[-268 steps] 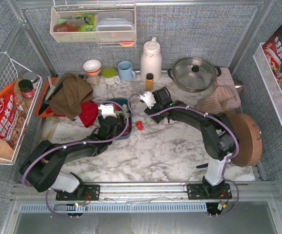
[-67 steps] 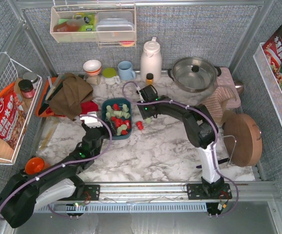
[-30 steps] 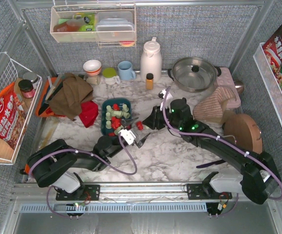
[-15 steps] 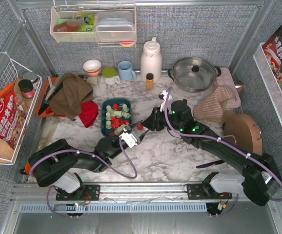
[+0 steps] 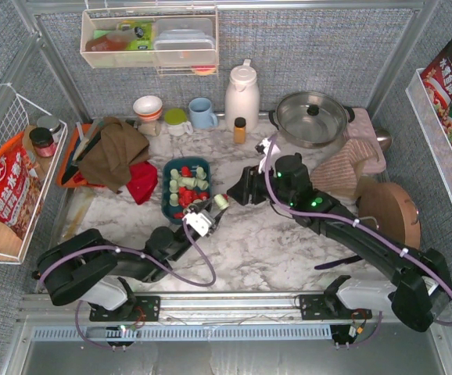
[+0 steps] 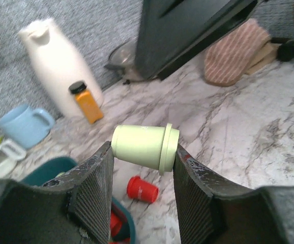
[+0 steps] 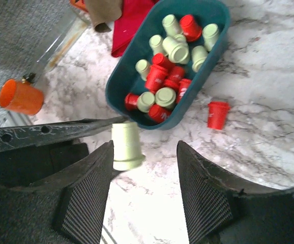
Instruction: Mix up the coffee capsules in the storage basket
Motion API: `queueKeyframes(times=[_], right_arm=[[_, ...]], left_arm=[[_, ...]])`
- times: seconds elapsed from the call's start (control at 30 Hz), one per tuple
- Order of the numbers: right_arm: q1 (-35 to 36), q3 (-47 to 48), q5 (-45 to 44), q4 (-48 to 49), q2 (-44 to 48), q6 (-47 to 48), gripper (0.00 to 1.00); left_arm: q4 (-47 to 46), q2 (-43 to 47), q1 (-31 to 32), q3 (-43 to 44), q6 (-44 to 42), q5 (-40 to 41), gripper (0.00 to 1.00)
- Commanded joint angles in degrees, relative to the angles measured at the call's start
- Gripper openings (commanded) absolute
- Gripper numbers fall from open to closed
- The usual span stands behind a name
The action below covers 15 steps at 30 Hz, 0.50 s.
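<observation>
marble tabletop (image 5: 273, 242): one green capsule held up just right of the basket

left jaws (image 6: 143, 155) are clamped on a pale green capsule (image 6: 144, 147), its long axis running crosswise from one pad to the other with the rim toward the right pad. right jaws (image 7: 143, 152) hang spread apart just beyond it, gripping nothing. storage basket (image 7: 122, 73), with the other red and green capsules (image 7: 162, 86) heaped inside, sits close by, to the left of the held capsule and a little farther back. so the left arm is the one placed to carry it over the rim. a loose red capsule (image 7: 218, 114) lies on the tabletop just outside the basket's right wall.
</observation>
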<state>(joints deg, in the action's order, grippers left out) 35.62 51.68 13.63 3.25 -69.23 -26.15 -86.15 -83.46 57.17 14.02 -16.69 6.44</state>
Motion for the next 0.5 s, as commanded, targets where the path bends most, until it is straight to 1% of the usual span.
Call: queueKeyframes(times=[0.0,0.07,0.13,0.2,0.23,0.33,0.47], right_arm=[[0.0,1.7,-6.3,-2.9,-0.8,4.8,0.57],[0.1,2.8,-8.4,-4.5,-2.9,6.7,0.56],[0.1,4.2,-10.1,-6.0,-5.9,8.0,0.56],[0.2,4.9,-10.9,-6.4,-9.2,8.4,0.56],[0.2,5.0,-10.9,-6.0,-11.0,8.5,0.56],[0.7,5.9,-10.6,-3.4,-16.5,8.9,0.55],[2.2,8.6,-9.5,0.3,-25.1,12.2,0.53]], left_arm=[[2.4,2.9,-0.2,-1.3,5.2,11.6,0.32],[10.4,5.4,-0.8,-0.2,9.1,18.5,0.32],[21.7,8.2,-2.9,1.9,15.1,23.3,0.32],[33.6,10.6,-6.7,3.8,22.8,24.2,0.34],[37.7,11.7,-8.7,4.3,27.0,24.0,0.35],[45.0,13.5,-14.0,4.9,35.0,22.2,0.37],[49.4,12.6,-17.7,6.3,39.0,19.3,0.39]])
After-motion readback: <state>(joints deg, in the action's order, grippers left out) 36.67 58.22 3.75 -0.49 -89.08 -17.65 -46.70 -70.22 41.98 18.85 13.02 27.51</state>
